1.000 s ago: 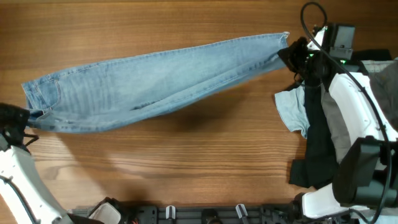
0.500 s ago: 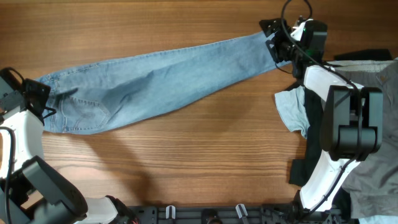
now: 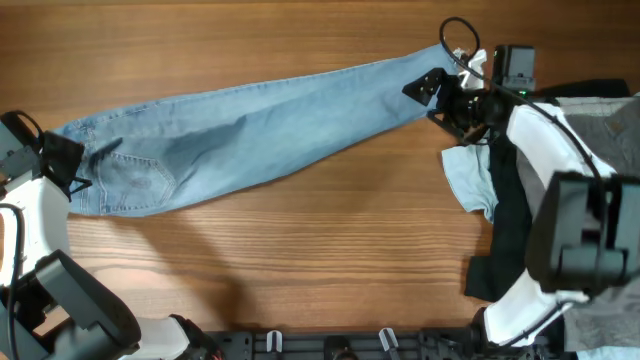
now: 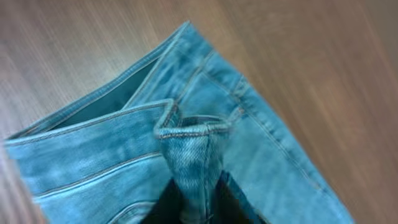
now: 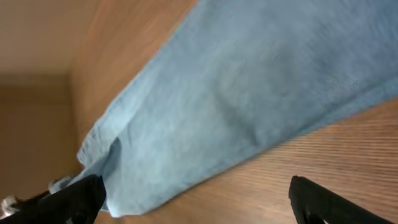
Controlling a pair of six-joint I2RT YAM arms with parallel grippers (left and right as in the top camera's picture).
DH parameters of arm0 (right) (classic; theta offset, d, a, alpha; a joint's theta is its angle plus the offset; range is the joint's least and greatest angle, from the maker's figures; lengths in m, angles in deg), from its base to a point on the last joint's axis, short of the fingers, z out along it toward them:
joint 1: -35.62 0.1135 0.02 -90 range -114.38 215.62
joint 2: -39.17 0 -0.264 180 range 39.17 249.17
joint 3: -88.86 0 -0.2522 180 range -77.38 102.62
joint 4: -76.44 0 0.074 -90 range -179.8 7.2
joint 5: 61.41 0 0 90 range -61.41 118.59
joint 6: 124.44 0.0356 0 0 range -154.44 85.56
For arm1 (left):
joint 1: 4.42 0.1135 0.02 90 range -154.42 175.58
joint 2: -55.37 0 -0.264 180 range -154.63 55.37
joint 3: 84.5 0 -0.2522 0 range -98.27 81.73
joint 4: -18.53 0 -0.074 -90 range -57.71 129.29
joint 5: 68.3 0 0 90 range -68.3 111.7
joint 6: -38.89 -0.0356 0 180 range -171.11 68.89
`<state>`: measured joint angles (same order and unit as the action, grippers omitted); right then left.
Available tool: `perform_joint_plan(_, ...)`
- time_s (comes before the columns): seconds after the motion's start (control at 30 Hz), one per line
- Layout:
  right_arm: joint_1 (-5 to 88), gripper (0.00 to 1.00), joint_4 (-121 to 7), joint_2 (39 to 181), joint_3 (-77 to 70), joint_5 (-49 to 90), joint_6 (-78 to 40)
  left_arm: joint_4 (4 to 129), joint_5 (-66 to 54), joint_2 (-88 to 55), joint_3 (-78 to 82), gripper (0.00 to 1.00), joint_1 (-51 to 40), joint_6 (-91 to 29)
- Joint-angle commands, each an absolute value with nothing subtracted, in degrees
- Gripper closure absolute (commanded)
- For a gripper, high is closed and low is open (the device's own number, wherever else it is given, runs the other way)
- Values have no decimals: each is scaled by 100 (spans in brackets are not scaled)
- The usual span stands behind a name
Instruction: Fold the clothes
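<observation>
Left fingers (image 4: pixel 236 202) are clamped on a pinched-up fold of the waistband (image 4: pixel 186 130), so that end of the jeans (image 3: pixel 260 130) is held anchored and slightly lifted at the left edge of the worktop (image 3: pixel 320 270).

From there the jeans are stretched out long on a diagonal, running up toward the far right, with the legs stacked one on the other and a back pocket (image 3: pixel 140 180) facing up. It's probably laid out like this so the length can be doubled over in one go, hem brought to waist.

Over on the right, the leg hem (image 3: pixel 425 65) is lying flat on the wood. The right fingers (image 5: pixel 71 199) are spread wide apart with nothing gripped between them, hovering just beside that end. One fingertip might be brushing the hem edge in the wrist view, but it's too dark there to be called. A grip on the hem is likely needed before any fold can be made.

Further right a heap of other garments (image 3: pixel 470 180) is parked, not touching the jeans.
</observation>
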<state>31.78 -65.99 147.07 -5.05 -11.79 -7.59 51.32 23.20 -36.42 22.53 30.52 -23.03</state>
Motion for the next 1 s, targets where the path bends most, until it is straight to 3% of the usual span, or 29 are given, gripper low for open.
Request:
perform_joint_plan(0.0,3294,0,-5805,14029,-494,-154,-1467,5580,3317,-3657,2199,96,3196,-2406)
perform_joint_plan(0.03,3294,0,-5615,13957,-494,-84,-1498,5667,3424,-3657,2199,96,3279,-2411)
perform_joint_plan(0.07,3294,0,-5475,13918,-496,-82,-1495,5687,3422,-3657,2199,88,3365,-2415)
perform_joint_plan(0.1,3294,0,-5320,13902,-496,-102,-1493,5682,3417,-3657,2194,89,3478,-2411)
perform_joint_plan(0.13,3294,0,-5204,13907,-500,-97,-1495,5733,3212,-3644,2100,96,3629,-2411)
perform_joint_plan(0.27,3294,0,-5180,13907,-507,-102,-1482,5591,3054,-3636,1886,92,3690,-2411)
perform_joint_plan(0.33,3294,0,-5182,13907,-507,-99,-1491,5212,3030,-3655,1886,18,3688,-2408)
perform_joint_plan(0.37,3294,0,-5185,13907,-507,-99,-1491,5000,2895,-3660,1886,5,3684,-2413)
perform_joint_plan(0.43,3294,0,-5202,13907,-507,-97,-1473,4913,2668,-3657,1884,0,3686,-2548)
perform_joint_plan(0.57,3294,0,-5202,13907,-507,-97,-1478,5330,2515,-3651,1882,1,3684,-2846)
perform_joint_plan(0.6,3294,0,-5196,13907,-507,-97,-1476,5449,2501,-3646,1880,5,3684,-2848)
perform_joint_plan(0.63,3294,0,-5178,13907,-507,-97,-1476,5623,2362,-3607,1880,19,3684,-2920)
perform_joint_plan(0.7,3294,7,-5161,13907,-511,-93,-1476,5868,1684,-3528,1880,66,3673,-3018)
perform_joint_plan(0.73,3294,12,-5165,13907,-511,-93,-1473,5982,1264,-3515,1880,82,3655,-3066)
perform_joint_plan(0.77,3294,16,-5196,13909,-511,-91,-1473,6076,919,-3520,1882,89,3620,-3193)
perform_joint_plan(0.8,3296,20,-5266,13916,-511,-71,-1469,6198,746,-3550,1882,95,3548,-3361)
perform_joint_plan(0.87,3316,46,-5582,13975,-511,263,-1379,6382,921,-3664,1886,96,3336,-3772)
perform_joint_plan(0.9,3320,55,-5751,14016,-511,524,-1299,6406,1188,-3760,1888,96,3236,-3788)
perform_joint_plan(0.93,3318,53,-6009,14101,-511,788,-1231,6395,1389,-3876,1888,96,3177,-3788)
perform_joint_plan(0.97,3318,36,-6245,14154,-511,919,-1185,6369,1483,-3987,1888,96,3168,-3785)
